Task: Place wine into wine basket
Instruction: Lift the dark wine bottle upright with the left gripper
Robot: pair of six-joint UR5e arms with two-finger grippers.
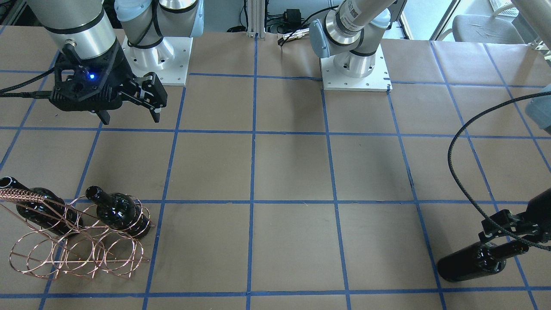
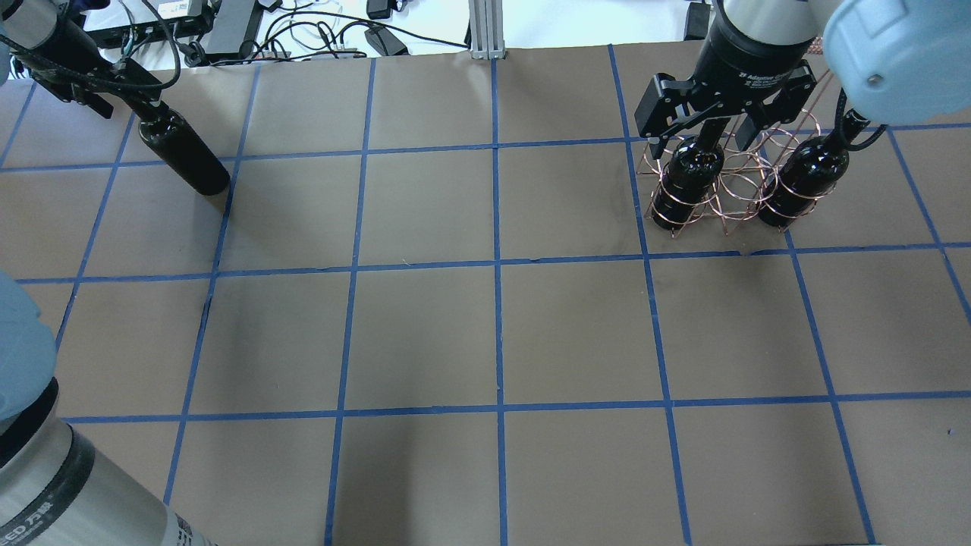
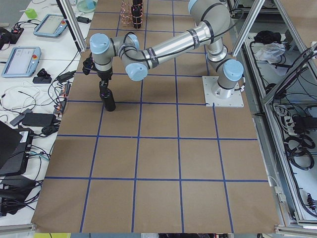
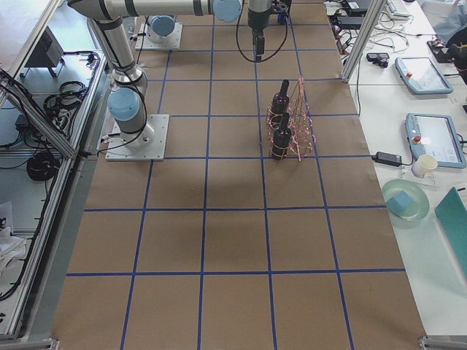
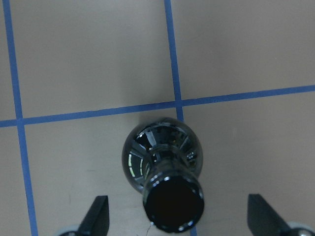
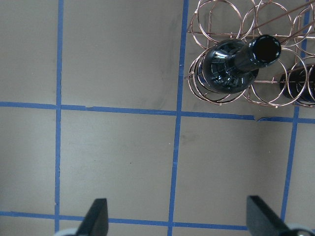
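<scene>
The copper wire wine basket (image 1: 77, 254) stands at the table's far right (image 2: 728, 193) and holds two black wine bottles (image 1: 118, 212) (image 1: 41, 209), both upright in its rings. A third wine bottle (image 2: 186, 155) stands alone on the table at the far left. My left gripper (image 5: 179, 216) is open, its fingers (image 5: 98, 216) wide on either side of this bottle's neck (image 5: 173, 204) and not touching it. My right gripper (image 1: 130, 117) is open and empty, raised above the table on the robot's side of the basket (image 6: 231, 19).
The table is brown paper with a blue tape grid (image 2: 497, 265). The two arm bases (image 1: 355, 64) (image 1: 157, 56) stand at the robot's edge. A black cable (image 1: 465, 181) loops over the table near my left gripper.
</scene>
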